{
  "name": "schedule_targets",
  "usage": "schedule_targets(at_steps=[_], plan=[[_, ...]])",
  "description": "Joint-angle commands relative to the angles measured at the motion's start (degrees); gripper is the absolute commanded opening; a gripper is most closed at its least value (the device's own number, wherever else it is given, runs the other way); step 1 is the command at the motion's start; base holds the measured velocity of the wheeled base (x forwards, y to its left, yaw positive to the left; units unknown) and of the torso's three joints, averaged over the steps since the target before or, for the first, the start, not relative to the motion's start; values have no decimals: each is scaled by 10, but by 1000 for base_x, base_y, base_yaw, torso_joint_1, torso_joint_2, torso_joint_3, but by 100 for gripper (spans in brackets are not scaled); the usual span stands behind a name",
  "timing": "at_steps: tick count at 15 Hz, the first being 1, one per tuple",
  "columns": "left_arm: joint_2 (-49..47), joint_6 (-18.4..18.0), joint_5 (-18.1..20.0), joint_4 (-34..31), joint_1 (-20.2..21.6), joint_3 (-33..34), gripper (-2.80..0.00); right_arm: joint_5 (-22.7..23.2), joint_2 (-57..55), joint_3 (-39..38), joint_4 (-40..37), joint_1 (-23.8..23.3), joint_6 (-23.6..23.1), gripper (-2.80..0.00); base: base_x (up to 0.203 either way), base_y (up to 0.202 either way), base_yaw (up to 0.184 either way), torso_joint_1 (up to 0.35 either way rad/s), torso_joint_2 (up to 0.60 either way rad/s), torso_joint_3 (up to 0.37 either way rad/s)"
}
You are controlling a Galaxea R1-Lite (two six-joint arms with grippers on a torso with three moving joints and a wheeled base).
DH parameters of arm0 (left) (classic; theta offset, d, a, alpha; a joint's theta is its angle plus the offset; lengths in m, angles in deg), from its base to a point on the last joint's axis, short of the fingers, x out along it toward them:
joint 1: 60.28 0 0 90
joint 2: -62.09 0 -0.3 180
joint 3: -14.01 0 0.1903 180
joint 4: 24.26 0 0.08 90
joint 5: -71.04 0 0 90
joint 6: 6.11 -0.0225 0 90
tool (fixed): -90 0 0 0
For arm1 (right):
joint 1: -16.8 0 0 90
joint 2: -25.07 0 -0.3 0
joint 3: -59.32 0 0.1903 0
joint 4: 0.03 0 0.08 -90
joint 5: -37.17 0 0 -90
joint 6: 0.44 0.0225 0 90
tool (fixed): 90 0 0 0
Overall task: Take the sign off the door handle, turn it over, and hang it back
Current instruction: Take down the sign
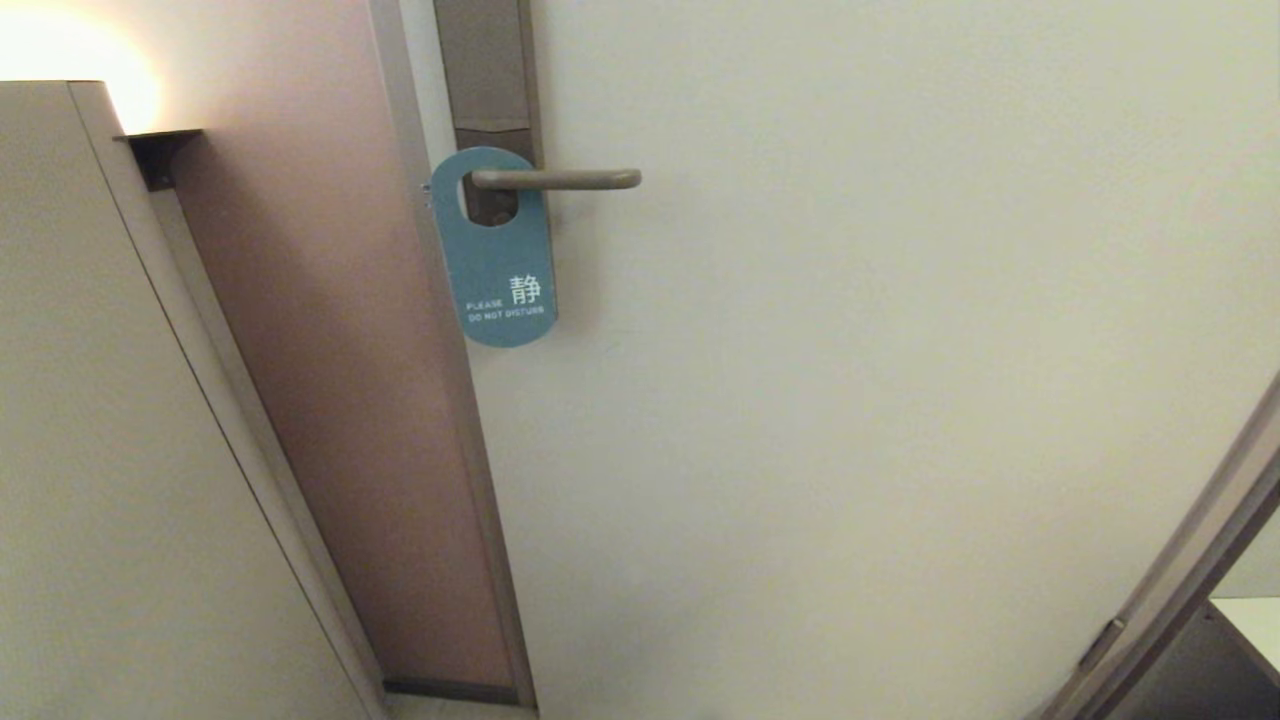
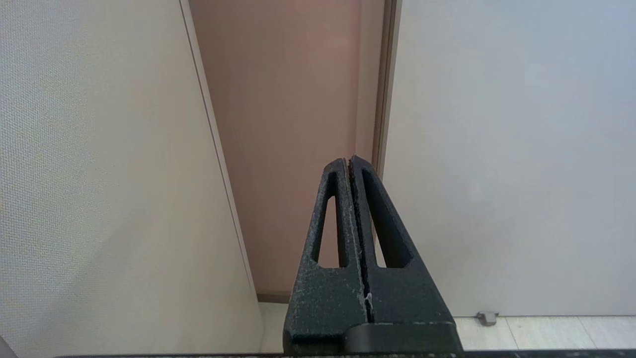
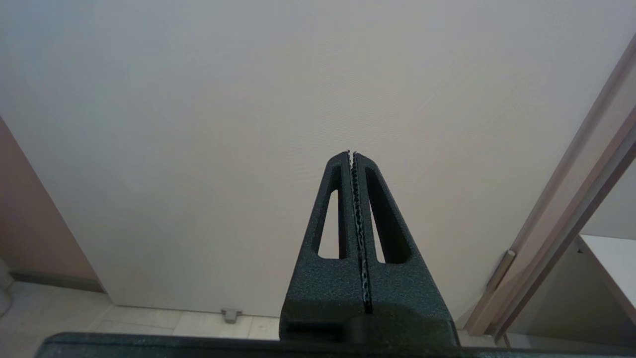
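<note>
Sign (image 1: 497, 262) hangs lengthwise down from door handle (image 1: 556, 179), teal face outward.

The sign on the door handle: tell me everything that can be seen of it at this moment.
The sign is a flat, round-ended teal-blue hanger, seemingly card or plastic. Its hole is looped over the door handle near the backplate, and it hangs down almost straight against the pale door, close to the door's edge. The teal face shows outward, with a white character and "PLEASE DO NOT DISTURB" near the lower end. No gripper touches it; it appears only in the head view.
</note>
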Motion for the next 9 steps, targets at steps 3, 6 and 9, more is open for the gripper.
schedule_targets(at_steps=[3, 6, 9], plan=[[0, 0, 0, 0, 0, 0, -280, 0, 0, 0, 0, 0, 0, -280, 0, 0, 0, 0, 0, 0], [0, 0, -1, 0, 0, 0, -280, 0, 0, 0, 0, 0, 0, -280, 0, 0, 0, 0, 0, 0], [0, -1, 0, 0, 1, 0, -280, 0, 0, 0, 0, 0, 0, -280, 0, 0, 0, 0, 0, 0]])
